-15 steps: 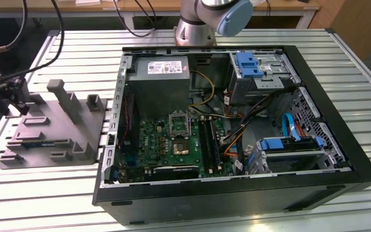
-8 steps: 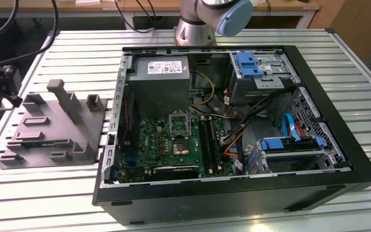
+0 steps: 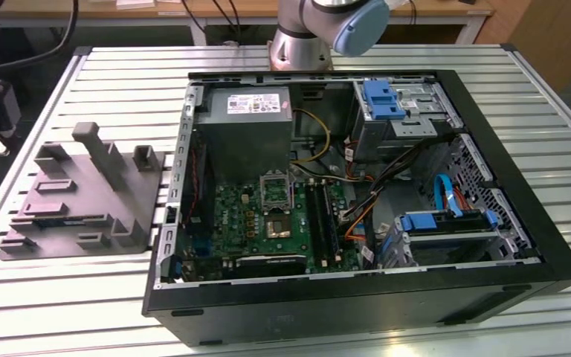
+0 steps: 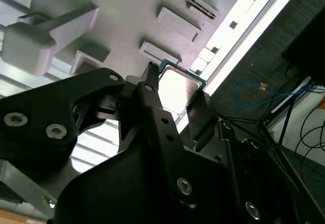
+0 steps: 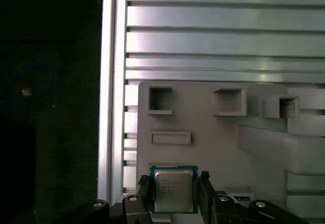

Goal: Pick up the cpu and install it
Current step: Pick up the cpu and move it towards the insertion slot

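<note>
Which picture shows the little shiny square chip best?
The first wrist view: the cpu faces the camera squarely, its metal top and rim plain. In the second wrist view it is tilted, washed by glare and partly hidden behind the gripper.

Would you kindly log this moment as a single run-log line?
phase: pick | gripper: shut on the cpu | location: over the grey tray | computer case: side open
</note>
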Controlling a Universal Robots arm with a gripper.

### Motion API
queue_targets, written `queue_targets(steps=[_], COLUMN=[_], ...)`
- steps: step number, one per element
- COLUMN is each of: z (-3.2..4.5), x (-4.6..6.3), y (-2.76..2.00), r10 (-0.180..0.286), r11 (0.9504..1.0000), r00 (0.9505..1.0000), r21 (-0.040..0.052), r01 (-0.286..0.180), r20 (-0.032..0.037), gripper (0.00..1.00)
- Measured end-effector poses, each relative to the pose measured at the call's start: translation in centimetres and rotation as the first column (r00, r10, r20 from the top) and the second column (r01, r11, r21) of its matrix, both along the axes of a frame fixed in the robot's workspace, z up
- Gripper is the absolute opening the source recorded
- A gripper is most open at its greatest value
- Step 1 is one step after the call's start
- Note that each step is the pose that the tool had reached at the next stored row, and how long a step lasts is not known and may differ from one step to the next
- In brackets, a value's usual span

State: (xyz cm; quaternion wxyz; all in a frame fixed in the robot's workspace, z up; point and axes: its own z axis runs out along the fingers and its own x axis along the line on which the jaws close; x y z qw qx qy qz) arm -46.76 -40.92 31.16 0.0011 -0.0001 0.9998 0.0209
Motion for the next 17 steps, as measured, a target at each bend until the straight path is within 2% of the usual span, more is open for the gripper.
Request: queue_targets(steps=[6,17], z=[2.41,6.33], x=[0.0,0.0], y=[0.00,0.00], r10=[0.000,0.000], r11=[1.0000,1.0000], r00=[1.0000,1.0000], r21=[0.0000,0.0000], r01=[0.000,0.000], r20=[0.0001,0.0008], gripper=[0.47,0.47])
